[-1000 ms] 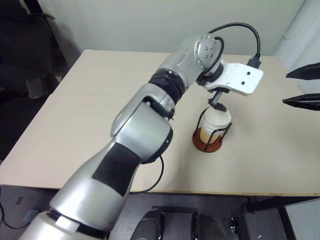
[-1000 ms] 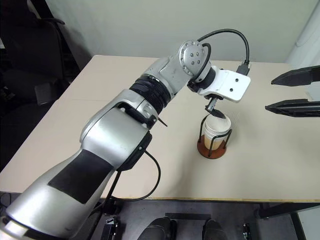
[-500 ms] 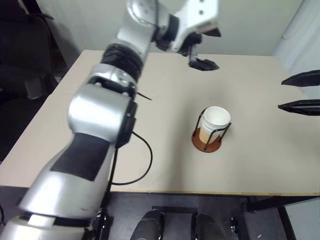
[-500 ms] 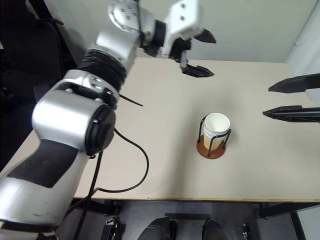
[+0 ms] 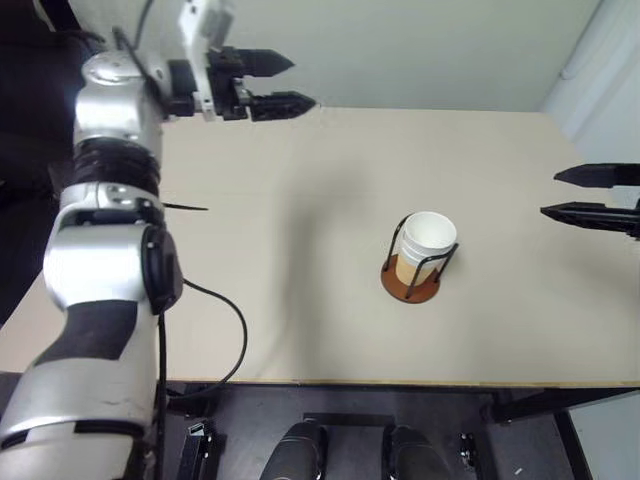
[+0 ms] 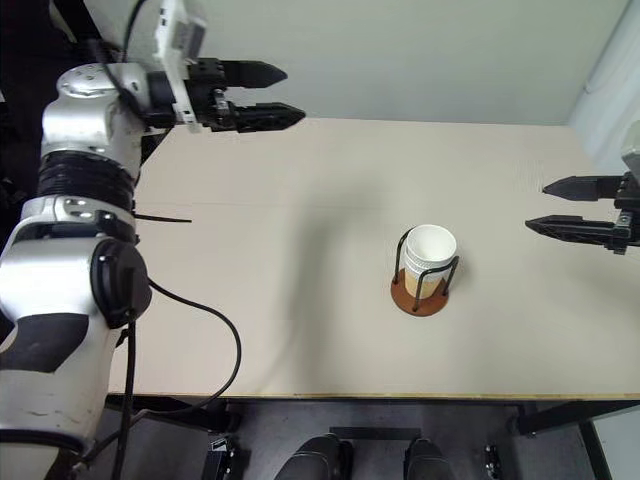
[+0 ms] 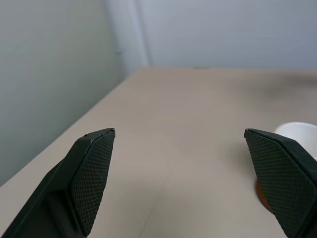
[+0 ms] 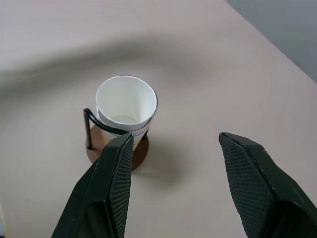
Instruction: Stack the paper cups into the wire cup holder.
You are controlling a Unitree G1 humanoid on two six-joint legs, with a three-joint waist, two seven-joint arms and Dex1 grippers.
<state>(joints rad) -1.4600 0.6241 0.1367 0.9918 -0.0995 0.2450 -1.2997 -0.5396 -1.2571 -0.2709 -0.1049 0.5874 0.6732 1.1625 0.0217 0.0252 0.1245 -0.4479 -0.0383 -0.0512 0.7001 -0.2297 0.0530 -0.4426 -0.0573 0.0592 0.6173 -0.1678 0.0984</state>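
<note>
The paper cups sit nested in the wire cup holder, well apart from both grippers. Left gripper and right gripper hang spread and empty. Stacking looks complete.

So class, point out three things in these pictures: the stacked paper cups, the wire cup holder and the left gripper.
paper cups (image 8: 126, 101), right wrist view, white inside of the top cup.
wire cup holder (image 6: 419, 303), right eye view, reddish-brown base.
left gripper (image 6: 283, 94), right eye view, midway between its fingertips.
</note>
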